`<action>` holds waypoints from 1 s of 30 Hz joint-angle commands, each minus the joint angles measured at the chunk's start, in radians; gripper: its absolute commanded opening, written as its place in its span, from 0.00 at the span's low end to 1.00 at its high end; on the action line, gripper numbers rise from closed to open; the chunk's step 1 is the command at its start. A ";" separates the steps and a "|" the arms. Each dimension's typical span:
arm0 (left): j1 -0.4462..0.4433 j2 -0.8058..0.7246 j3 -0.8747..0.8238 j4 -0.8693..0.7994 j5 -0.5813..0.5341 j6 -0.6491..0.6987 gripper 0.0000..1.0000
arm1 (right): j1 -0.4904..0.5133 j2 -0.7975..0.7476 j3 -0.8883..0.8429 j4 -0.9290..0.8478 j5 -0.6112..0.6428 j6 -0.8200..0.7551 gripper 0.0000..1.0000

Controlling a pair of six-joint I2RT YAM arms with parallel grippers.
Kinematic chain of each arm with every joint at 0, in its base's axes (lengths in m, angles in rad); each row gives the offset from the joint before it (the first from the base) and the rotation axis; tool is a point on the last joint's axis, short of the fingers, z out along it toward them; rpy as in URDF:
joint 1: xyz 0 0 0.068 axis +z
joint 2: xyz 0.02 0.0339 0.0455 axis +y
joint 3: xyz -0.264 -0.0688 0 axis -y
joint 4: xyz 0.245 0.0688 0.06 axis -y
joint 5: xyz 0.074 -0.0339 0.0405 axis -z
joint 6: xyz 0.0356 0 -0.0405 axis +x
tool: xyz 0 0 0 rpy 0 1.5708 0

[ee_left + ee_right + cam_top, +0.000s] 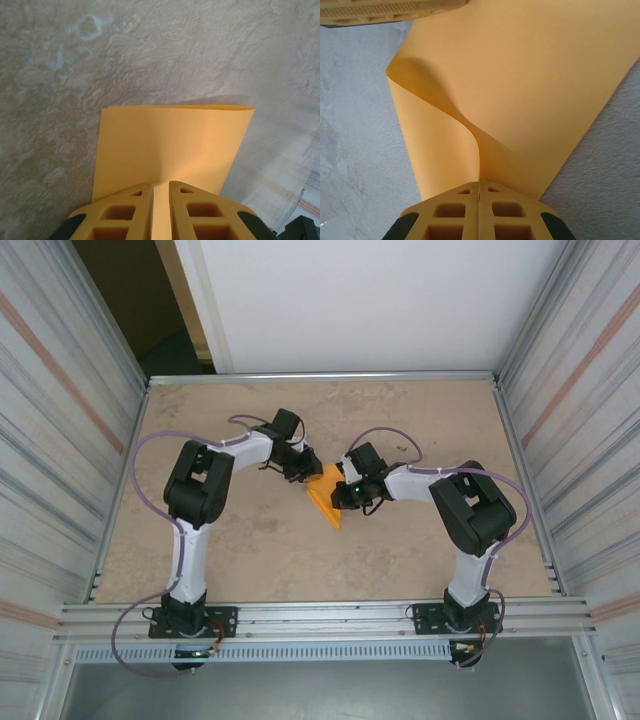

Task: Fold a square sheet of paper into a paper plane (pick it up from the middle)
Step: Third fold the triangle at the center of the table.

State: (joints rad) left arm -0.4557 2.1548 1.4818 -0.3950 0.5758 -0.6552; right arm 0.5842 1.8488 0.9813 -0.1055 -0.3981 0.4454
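**Both pincers on the sheet, first fold forming**

The square sheet of paper [326, 498] lies near the middle of the table [420, 560], caught between the two arms. The left gripper [308, 470] meets it at its 11 o'clock and the right gripper [343, 490] at its 3 o'clock. In the left wrist view the yellow fingers are part open at the sheet, with only a strip of orange between them. Beyond them the paper runs out flat towards 12 o'clock and ends in a straight doubled edge. In the right wrist view the fingers are pressed tight on the paper. From there it bellies out in a soft loop towards 10 o'clock, not yet creased.

The step looks like bringing the two halves together for the centre crease. To do it well:

- Any pinch should be firm, because thin paper slips easily.
- The right arm should hold still while the left moves, so the loop closes evenly and the free edges line up.
- Twisting one wrist alone would skew the fold.
- The loop should be flattened only once the edges match.
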 commanded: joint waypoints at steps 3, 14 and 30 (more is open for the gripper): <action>-0.009 -0.170 -0.083 0.050 -0.016 -0.041 0.20 | -0.004 0.044 -0.001 -0.044 0.008 0.019 0.05; -0.080 -0.298 -0.324 0.148 -0.015 -0.175 0.16 | -0.006 0.052 0.017 -0.060 0.005 0.021 0.06; -0.119 -0.217 -0.319 0.156 -0.011 -0.207 0.13 | -0.006 0.064 0.032 -0.079 0.003 0.020 0.07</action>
State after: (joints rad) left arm -0.5682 1.9125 1.1378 -0.2394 0.5735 -0.8520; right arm 0.5819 1.8690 1.0054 -0.1177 -0.4202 0.4454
